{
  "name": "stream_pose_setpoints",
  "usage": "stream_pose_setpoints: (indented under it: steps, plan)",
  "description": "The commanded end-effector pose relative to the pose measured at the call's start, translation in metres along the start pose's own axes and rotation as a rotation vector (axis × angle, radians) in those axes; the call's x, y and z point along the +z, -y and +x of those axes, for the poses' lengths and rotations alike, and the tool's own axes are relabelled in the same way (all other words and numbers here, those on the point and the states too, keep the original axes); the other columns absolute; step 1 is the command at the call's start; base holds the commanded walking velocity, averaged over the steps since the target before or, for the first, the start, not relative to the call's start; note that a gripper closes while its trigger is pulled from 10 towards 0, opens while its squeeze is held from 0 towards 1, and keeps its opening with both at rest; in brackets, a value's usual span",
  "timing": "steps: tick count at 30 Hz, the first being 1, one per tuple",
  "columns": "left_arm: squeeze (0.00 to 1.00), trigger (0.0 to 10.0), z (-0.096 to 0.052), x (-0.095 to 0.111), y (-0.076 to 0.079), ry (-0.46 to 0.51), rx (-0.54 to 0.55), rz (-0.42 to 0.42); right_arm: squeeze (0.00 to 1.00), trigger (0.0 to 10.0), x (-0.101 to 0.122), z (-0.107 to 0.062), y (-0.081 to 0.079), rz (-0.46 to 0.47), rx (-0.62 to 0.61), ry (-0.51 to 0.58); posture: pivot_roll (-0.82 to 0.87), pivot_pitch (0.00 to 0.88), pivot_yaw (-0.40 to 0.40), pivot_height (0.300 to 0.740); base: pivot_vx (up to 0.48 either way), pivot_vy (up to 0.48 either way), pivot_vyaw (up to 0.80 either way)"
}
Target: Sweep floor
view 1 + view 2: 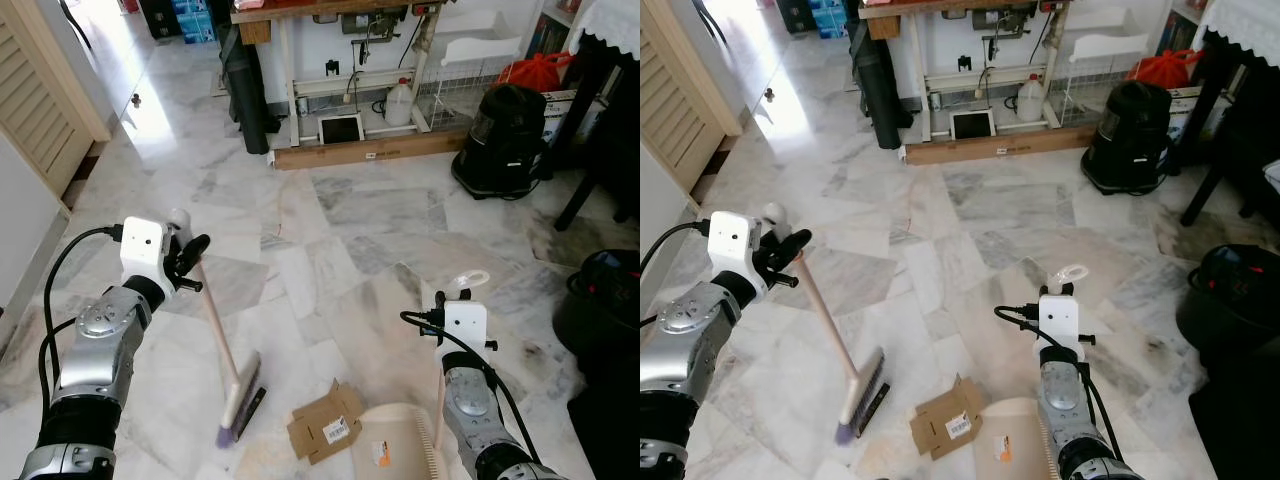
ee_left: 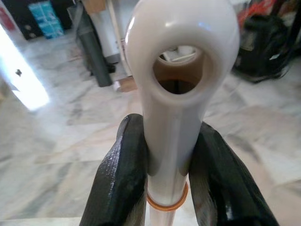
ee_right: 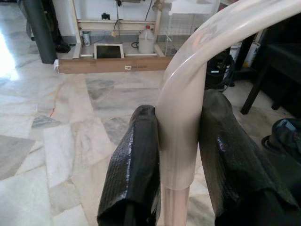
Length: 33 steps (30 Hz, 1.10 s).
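Note:
My left gripper (image 1: 188,258) is shut on the top of a broom's pale handle (image 2: 171,94), just below its hanging eye. The broom (image 1: 215,330) slants down to its bristle head (image 1: 240,402) on the marble floor. A flattened piece of brown cardboard (image 1: 325,422) lies on the floor just right of the bristles. A beige dustpan (image 1: 395,450) rests on the floor next to the cardboard. Its upright stick ends in a curved loop handle (image 3: 188,84), and my right gripper (image 3: 178,155) is shut on that handle.
A black vacuum cleaner (image 1: 505,140) stands far right, a black bin (image 1: 605,300) nearer right, beside dark table legs (image 1: 590,175). A long board (image 1: 370,150), a black roll (image 1: 245,90) and a white jug (image 1: 399,103) sit under the far bench. A louvred door (image 1: 40,100) is at left.

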<state>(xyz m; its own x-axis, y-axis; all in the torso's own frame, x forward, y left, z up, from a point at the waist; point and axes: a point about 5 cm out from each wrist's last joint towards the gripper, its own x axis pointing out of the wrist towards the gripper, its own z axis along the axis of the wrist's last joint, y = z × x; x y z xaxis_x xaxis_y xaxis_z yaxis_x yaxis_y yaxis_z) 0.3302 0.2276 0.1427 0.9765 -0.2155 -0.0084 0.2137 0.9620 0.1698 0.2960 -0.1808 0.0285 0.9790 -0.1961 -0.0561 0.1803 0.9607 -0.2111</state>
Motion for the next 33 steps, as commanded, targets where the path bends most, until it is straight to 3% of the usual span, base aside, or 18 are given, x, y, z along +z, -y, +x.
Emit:
stream_pose_setpoints:
  steps: [1, 6, 13, 18, 22, 29, 33]
  plan:
    - [0.00, 10.0, 0.001, -0.006, -0.001, 0.002, 0.033, 0.036, 0.00, 10.0, -0.003, -0.002, -0.004, 0.005, 0.019, -0.018, 0.15, 0.072, 0.092, 0.740, 0.000, 0.000, 0.00]
    - [0.00, 10.0, 0.000, -0.015, 0.000, -0.002, 0.080, 0.064, 0.00, 10.0, -0.002, -0.002, -0.004, 0.009, 0.020, -0.009, 0.14, 0.074, 0.093, 0.740, 0.000, 0.000, 0.00]
    - [0.00, 10.0, 0.005, -0.023, 0.014, 0.040, 0.141, 0.044, 0.00, 10.0, -0.001, -0.002, -0.002, 0.016, 0.016, 0.005, 0.13, 0.083, 0.093, 0.740, 0.000, 0.000, 0.00]
    - [0.00, 10.0, 0.012, -0.012, 0.019, 0.105, 0.151, 0.056, 0.00, 10.0, -0.001, -0.002, -0.001, 0.017, 0.011, 0.007, 0.12, 0.091, 0.097, 0.740, 0.000, 0.000, 0.00]
    - [0.00, 10.0, 0.019, 0.011, 0.020, 0.209, 0.129, 0.044, 0.00, 10.0, -0.002, -0.003, 0.001, 0.017, 0.006, 0.009, 0.12, 0.098, 0.099, 0.740, 0.000, 0.000, 0.00]
    - [0.00, 10.0, 0.023, 0.000, 0.030, 0.148, 0.029, -0.022, 0.00, 10.0, -0.002, -0.003, 0.000, 0.019, 0.004, 0.009, 0.12, 0.098, 0.101, 0.740, 0.000, 0.000, 0.00]
    - [0.00, 10.0, 0.024, -0.009, 0.028, 0.116, 0.026, -0.071, 0.00, 10.0, 0.000, -0.002, 0.001, 0.023, 0.002, 0.012, 0.12, 0.103, 0.102, 0.740, 0.000, 0.000, 0.00]
